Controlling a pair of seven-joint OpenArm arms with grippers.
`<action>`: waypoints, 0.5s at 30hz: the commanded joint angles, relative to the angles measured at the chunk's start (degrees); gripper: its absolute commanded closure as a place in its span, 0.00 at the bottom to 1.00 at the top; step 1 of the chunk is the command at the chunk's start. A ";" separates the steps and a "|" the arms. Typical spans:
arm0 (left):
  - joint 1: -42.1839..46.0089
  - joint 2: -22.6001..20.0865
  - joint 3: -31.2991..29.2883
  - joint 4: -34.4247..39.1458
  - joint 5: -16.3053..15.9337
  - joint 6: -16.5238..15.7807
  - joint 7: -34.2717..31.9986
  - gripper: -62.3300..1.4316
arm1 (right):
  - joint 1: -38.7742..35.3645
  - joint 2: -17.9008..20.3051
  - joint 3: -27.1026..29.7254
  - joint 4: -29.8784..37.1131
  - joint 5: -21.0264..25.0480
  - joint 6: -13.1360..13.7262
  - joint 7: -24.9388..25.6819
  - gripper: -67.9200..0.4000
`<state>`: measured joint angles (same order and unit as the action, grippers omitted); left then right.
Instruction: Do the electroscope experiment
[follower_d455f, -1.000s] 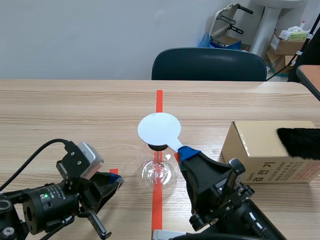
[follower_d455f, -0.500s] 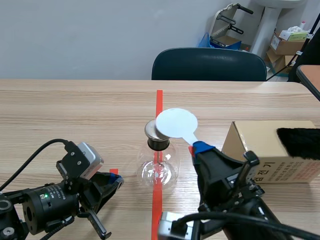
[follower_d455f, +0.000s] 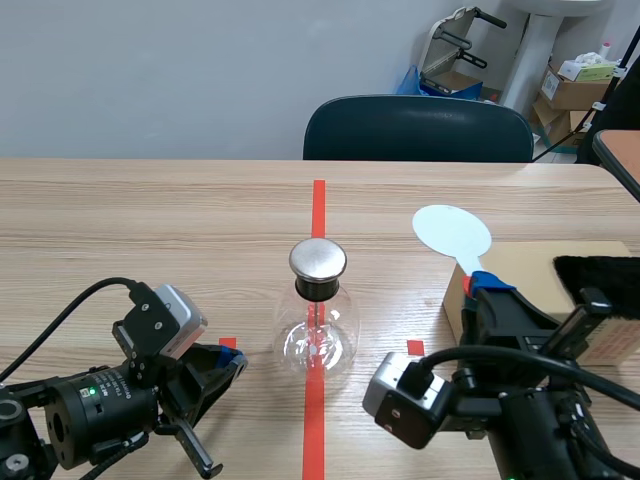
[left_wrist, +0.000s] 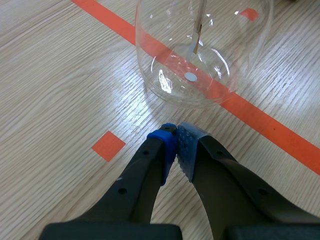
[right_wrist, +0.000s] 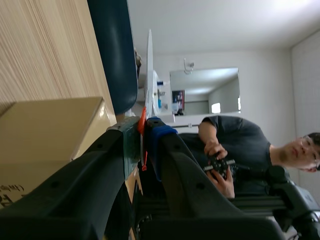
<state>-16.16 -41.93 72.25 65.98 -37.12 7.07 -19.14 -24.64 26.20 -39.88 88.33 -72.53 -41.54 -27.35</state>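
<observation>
The electroscope (follower_d455f: 317, 320) is a clear glass flask with a black stopper and a round metal cap, standing on the red tape line at the table's middle; its glass bulb (left_wrist: 202, 50) lies just ahead of my left gripper. My left gripper (left_wrist: 176, 135) rests low on the table, left of the flask, shut on nothing. My right gripper (follower_d455f: 483, 290) holds a white paddle (follower_d455f: 452, 233) by its handle, its disc raised above the cardboard box, right of the flask. In the right wrist view the paddle (right_wrist: 149, 75) is seen edge-on between the fingers.
A cardboard box (follower_d455f: 545, 300) sits at the right with a black furry cloth (follower_d455f: 600, 285) on top. A dark chair (follower_d455f: 418, 130) stands behind the table. In the right wrist view a person (right_wrist: 235, 145) is visible beyond the box (right_wrist: 45, 130).
My right arm has carried the paddle from above the flask's metal cap to the right, over the box. The cap now shows uncovered. The left arm has not moved.
</observation>
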 joint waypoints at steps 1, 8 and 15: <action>-0.17 0.15 -0.31 1.20 0.07 -0.11 -0.94 0.94 | 0.50 0.46 0.07 0.55 -0.24 -1.31 -1.55 0.98; -0.17 0.15 -0.31 1.20 0.07 -0.11 -0.92 0.94 | 0.50 0.46 0.07 0.55 -0.28 -1.31 -5.57 0.98; -0.17 0.15 -0.31 1.20 0.07 -0.11 -0.92 0.94 | 0.50 0.46 0.07 0.55 -0.33 -1.29 -5.55 0.98</action>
<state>-16.16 -41.93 72.25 65.98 -37.12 7.05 -19.14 -24.64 26.20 -39.88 88.33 -72.55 -41.54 -32.69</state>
